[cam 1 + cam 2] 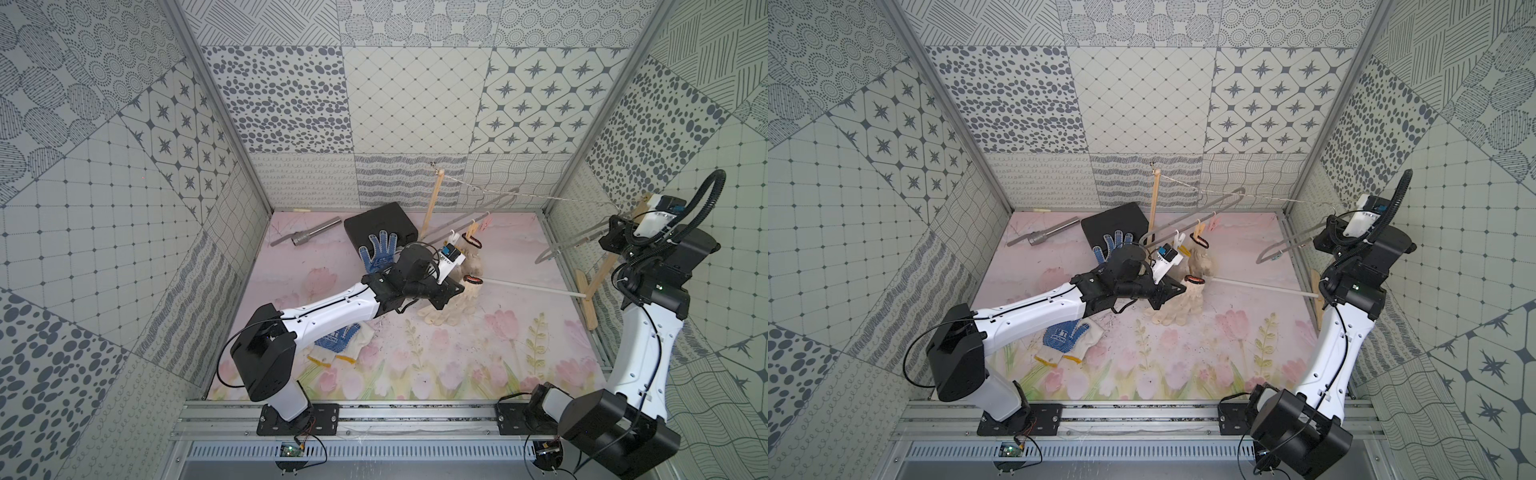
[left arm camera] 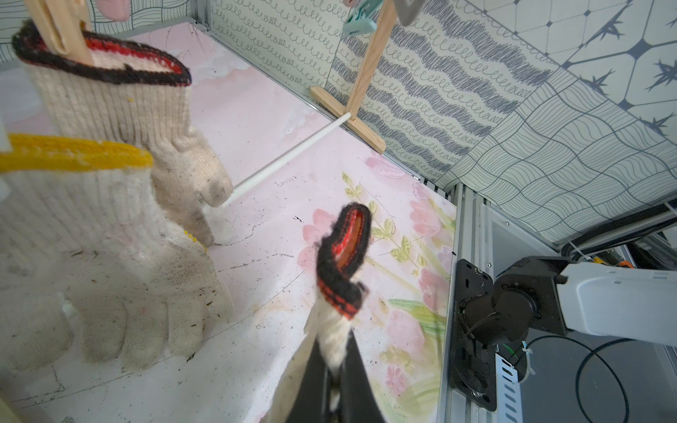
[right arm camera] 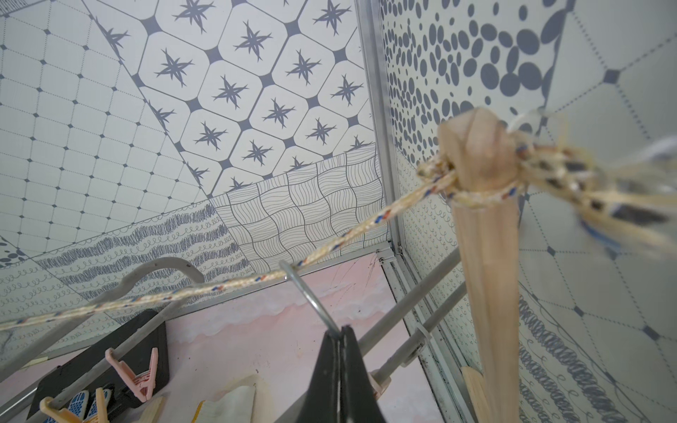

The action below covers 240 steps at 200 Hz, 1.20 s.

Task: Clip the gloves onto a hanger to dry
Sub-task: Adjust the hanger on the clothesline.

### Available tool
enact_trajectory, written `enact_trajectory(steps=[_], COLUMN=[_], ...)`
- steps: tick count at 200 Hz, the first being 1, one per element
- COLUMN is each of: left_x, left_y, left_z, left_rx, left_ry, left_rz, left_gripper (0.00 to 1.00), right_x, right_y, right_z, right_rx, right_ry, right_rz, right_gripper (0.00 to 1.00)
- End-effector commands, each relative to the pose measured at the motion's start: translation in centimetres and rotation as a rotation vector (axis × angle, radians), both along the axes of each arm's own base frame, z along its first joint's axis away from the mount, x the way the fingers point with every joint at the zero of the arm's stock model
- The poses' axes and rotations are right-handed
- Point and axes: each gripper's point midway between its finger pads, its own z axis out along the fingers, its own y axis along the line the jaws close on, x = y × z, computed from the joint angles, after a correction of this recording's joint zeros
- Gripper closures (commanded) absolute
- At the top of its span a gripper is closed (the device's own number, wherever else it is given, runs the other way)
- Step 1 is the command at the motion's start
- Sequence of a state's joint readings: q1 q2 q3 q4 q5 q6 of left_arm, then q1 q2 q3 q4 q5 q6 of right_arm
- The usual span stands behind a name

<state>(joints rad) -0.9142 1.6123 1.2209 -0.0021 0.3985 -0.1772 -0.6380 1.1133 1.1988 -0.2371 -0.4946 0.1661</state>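
My left gripper (image 2: 335,360) is shut on a cream glove (image 2: 344,256) with a red-and-black cuff, held just above the floor in both top views (image 1: 453,305) (image 1: 1183,301). Close by hang a second red-cuffed glove (image 2: 121,106), clipped by a wooden peg, and a yellow-cuffed glove (image 2: 91,238). One blue-dotted glove (image 1: 378,249) lies on a black case, another (image 1: 338,336) under my left arm. The grey hanger (image 1: 478,212) hangs on the string by its metal hook (image 3: 307,293). My right gripper (image 3: 342,329) is shut on that hook, high at the right (image 1: 615,224).
Two wooden posts (image 1: 432,203) (image 1: 598,286) carry the string (image 1: 519,193), joined low down by a white rod (image 1: 536,286). A black case (image 1: 386,222) and a metal tube (image 1: 311,232) lie at the back left. Pink pegs (image 3: 137,373) sit on the hanger bars.
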Motion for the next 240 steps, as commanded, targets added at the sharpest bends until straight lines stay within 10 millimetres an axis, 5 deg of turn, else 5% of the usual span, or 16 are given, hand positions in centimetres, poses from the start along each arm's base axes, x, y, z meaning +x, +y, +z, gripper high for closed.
enact_trajectory(steps=[1, 25, 59, 101, 151, 205, 240], left_x=[0.0, 0.0, 0.0, 0.0, 0.1, 0.4, 0.6], left_y=[-0.8, -0.7, -0.8, -0.7, -0.7, -1.3, -1.5], left_z=[2.0, 2.1, 2.1, 2.0, 2.1, 1.9, 1.8], left_rx=[-0.071, -0.069, -0.069, -0.066, -0.064, -0.064, -0.059], left_ry=[-0.033, -0.039, -0.036, -0.036, -0.051, -0.031, -0.026], left_rz=[-0.025, -0.021, -0.025, -0.02, -0.017, -0.027, -0.02], left_gripper=[1.0, 1.0, 1.0, 1.0, 1.0, 1.0, 1.0], right_x=[0.2, 0.0, -0.8, -2.8, -6.8, -5.1, -3.0], right_y=[-0.5, -0.9, -0.7, 1.8, 6.4, 16.6, 20.7], right_z=[0.9, 0.3, -0.6, -1.7, -4.6, -5.2, -4.6], right_rx=[0.017, 0.05, 0.125, 0.193, 0.19, 0.17, 0.128], right_ry=[-0.048, -0.042, -0.044, 0.03, 0.111, 0.158, 0.146], right_rz=[-0.01, -0.043, -0.075, -0.145, -0.222, 0.179, 0.336], right_gripper=[0.97, 0.6, 0.43, 0.35, 0.37, 0.41, 0.38])
